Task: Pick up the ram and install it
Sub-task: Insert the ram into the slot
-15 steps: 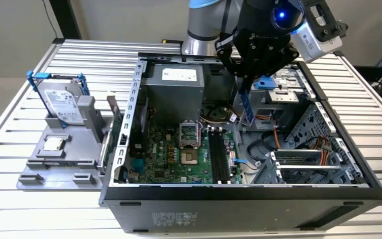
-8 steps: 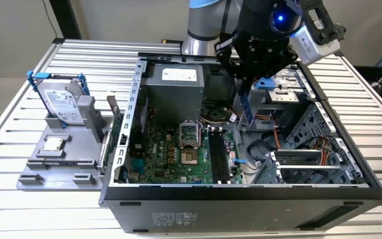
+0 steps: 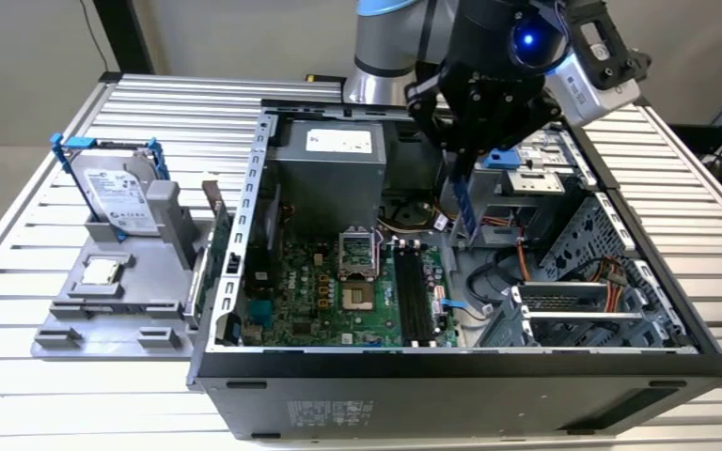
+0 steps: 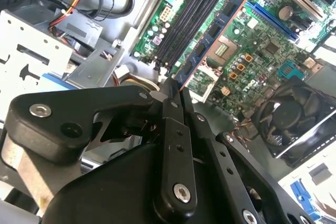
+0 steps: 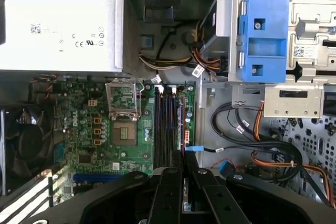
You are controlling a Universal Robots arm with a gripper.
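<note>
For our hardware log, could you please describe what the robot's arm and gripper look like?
The arm is a silver-grey tube with a light blue joint cap. The gripper is matte black, with jointed linkage fingers fastened by silver screws. A glowing blue light and a grey housing sit at its wrist.

The gripper (image 4: 176,90) pinches 1 end of the ram (image 4: 215,30) between its black fingers (image 4: 170,108). The stick reaches out over the green motherboard (image 4: 262,51), lying alongside the black memory slots (image 4: 189,17). A black fan (image 4: 291,114) sits near the board's edge.
</note>
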